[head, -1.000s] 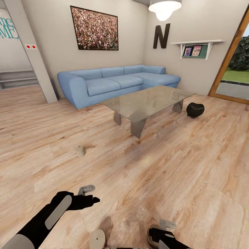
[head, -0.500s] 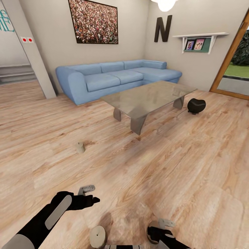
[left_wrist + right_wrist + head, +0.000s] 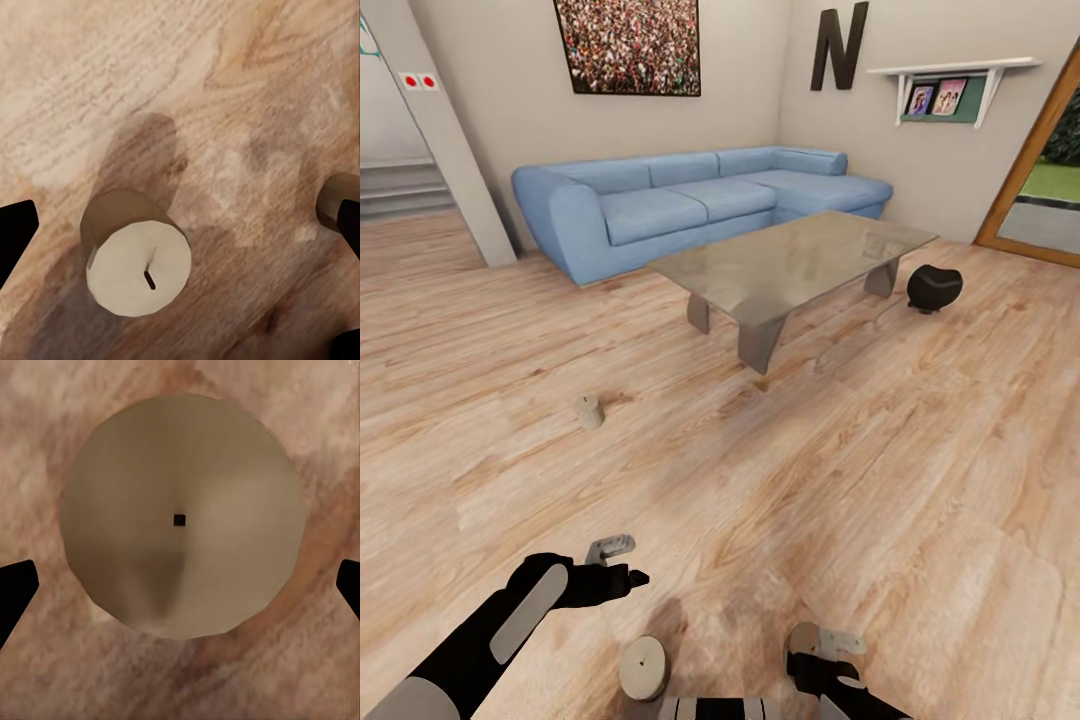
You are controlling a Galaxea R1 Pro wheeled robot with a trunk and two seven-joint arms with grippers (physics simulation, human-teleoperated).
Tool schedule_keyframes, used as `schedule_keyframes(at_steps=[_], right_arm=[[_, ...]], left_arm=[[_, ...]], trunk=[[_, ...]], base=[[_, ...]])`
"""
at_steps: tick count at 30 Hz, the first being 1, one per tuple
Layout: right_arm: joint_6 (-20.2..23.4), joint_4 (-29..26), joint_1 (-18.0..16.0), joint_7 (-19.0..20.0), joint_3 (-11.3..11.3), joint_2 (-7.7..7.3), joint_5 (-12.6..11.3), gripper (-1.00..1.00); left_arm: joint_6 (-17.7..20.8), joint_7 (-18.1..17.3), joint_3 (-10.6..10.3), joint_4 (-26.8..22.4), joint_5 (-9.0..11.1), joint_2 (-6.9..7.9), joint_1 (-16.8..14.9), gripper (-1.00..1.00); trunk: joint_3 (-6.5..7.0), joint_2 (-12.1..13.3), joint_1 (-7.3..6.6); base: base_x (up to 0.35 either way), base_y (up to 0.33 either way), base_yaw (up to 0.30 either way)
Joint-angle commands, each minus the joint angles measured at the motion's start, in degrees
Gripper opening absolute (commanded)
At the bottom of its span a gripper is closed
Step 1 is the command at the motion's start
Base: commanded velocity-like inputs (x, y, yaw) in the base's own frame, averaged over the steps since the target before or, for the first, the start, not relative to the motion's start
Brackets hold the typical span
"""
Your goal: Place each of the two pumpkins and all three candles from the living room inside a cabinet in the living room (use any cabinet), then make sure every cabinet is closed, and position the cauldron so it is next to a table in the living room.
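Three candles stand on the light wood floor. One tan candle (image 3: 589,411) is out in the open, ahead on the left. A pale candle (image 3: 643,668) (image 3: 137,260) stands between my arms, below my open left gripper (image 3: 622,568). The third candle (image 3: 801,640) (image 3: 182,514) sits directly under my open right gripper (image 3: 828,652), one dark fingertip (image 3: 15,592) on each side of it and apart from it. The black cauldron (image 3: 934,288) rests on the floor just beyond the glass table's (image 3: 790,262) right end. Pumpkins and cabinet are out of view.
A blue corner sofa (image 3: 690,205) lines the far wall behind the table. A grey pillar (image 3: 445,150) and steps stand at the far left, and a wood-framed doorway (image 3: 1040,190) opens at the far right. Wide plank floor lies between me and the table.
The whole picture has slid as the camera tipped down and moved; the candles near my arms show further up in the view. Both grippers keep the same open pose.
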Motion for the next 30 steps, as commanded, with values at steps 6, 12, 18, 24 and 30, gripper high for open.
schedule_keyframes(at_steps=[6, 12, 18, 24, 30], right_arm=[[-0.50, 0.02, -0.03, -0.21, 0.49, -0.02, -0.56, 1.00], [-0.58, 0.02, -0.03, -0.21, 0.49, -0.02, -0.56, 1.00], [-0.62, 0.02, -0.03, -0.19, 0.49, -0.02, -0.56, 1.00], [-0.63, 0.02, -0.03, -0.17, 0.49, -0.02, -0.56, 1.00], [-0.63, 0.02, -0.03, -0.14, 0.49, -0.02, -0.54, 1.00]], left_arm=[[0.06, 0.52, -0.19, -0.03, 0.63, 0.06, -0.04, 1.00], [0.06, 0.50, -0.19, -0.01, 0.63, 0.04, -0.04, 1.00], [0.06, 0.53, -0.16, 0.00, 0.63, 0.06, -0.04, 1.00], [0.06, 0.55, -0.15, 0.00, 0.63, 0.06, -0.04, 1.00], [0.06, 0.57, -0.15, 0.00, 0.61, 0.06, -0.04, 1.00]], trunk=[[-0.05, -0.02, -0.01], [-0.05, -0.02, -0.01], [-0.05, -0.02, -0.01], [-0.05, -0.02, -0.01], [-0.05, -0.02, -0.01]], base=[[0.000, 0.000, 0.000], [0.003, 0.000, 0.000], [0.093, 0.000, 0.000], [0.014, 0.000, 0.000], [0.004, 0.000, 0.000]])
